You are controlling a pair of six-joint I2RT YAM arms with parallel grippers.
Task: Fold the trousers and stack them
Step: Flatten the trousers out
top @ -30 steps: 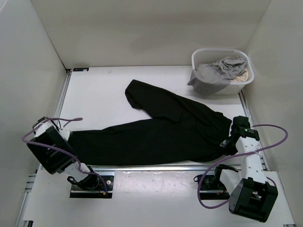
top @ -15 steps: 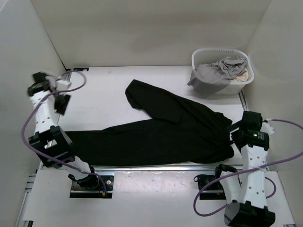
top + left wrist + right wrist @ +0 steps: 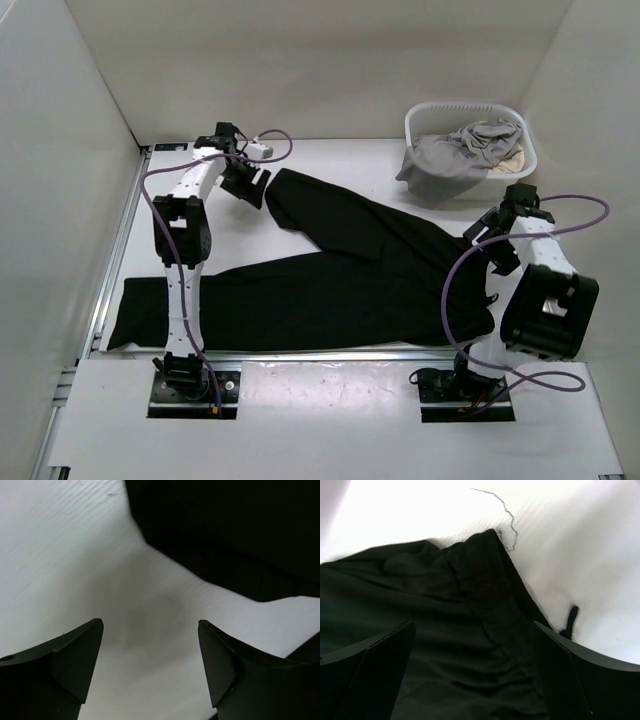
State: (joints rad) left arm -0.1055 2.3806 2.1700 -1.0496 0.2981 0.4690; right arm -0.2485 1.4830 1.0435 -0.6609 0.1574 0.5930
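The trousers are seen spread flat on the surface. One leg end lies just beside the left end effector, the waistband just beside the right end effector. A white basket is set beyond the latter.

Bright, even light from above, with soft faint shadows. Glare on the white desk in the right wrist view; blurred, shadowed desk under the left claw.

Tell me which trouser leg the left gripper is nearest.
The far leg, angled toward the rear: the left gripper hangs open just beside its end. The other leg lies stretched leftward along the near edge.
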